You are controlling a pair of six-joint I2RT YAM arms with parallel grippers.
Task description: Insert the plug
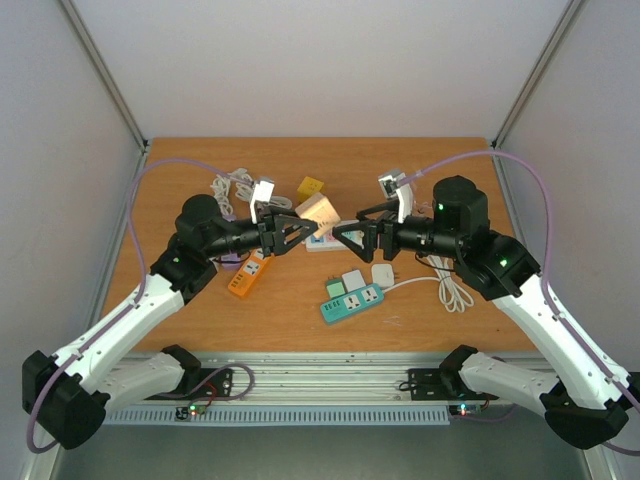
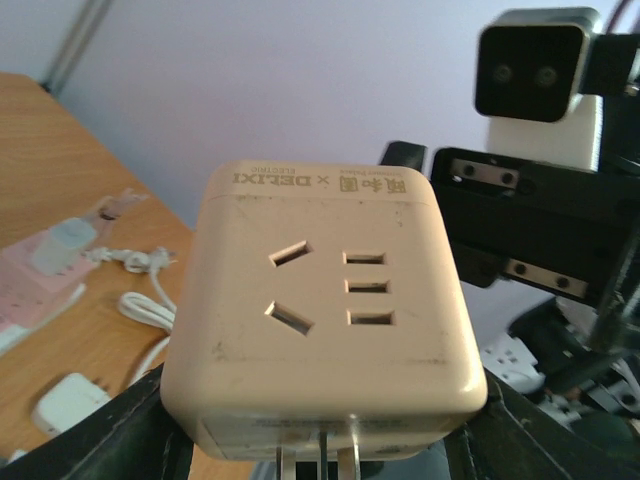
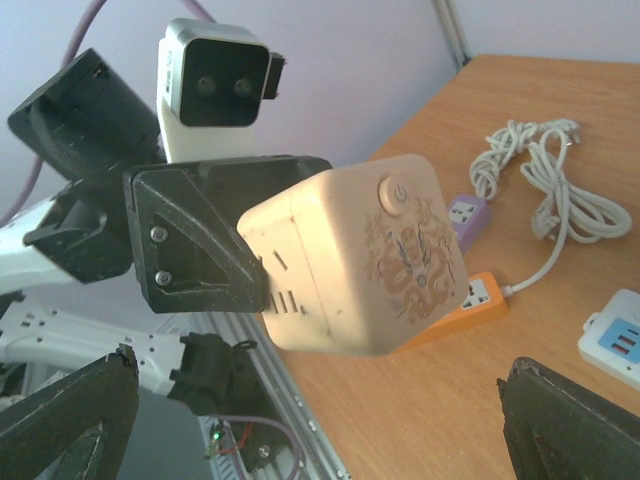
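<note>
The plug is a beige cube adapter, held in the air above the middle of the table. My left gripper is shut on its sides. In the left wrist view the plug fills the frame, socket face up, and its metal prongs stick out at the bottom edge. My right gripper faces it from the right, open and a short way off. In the right wrist view the plug sits against a left finger, and my right gripper has nothing between its fingers.
A white power strip lies under the two grippers. A teal strip, a white adapter, an orange strip and a purple one lie nearer. A yellow cube and coiled white cables flank them.
</note>
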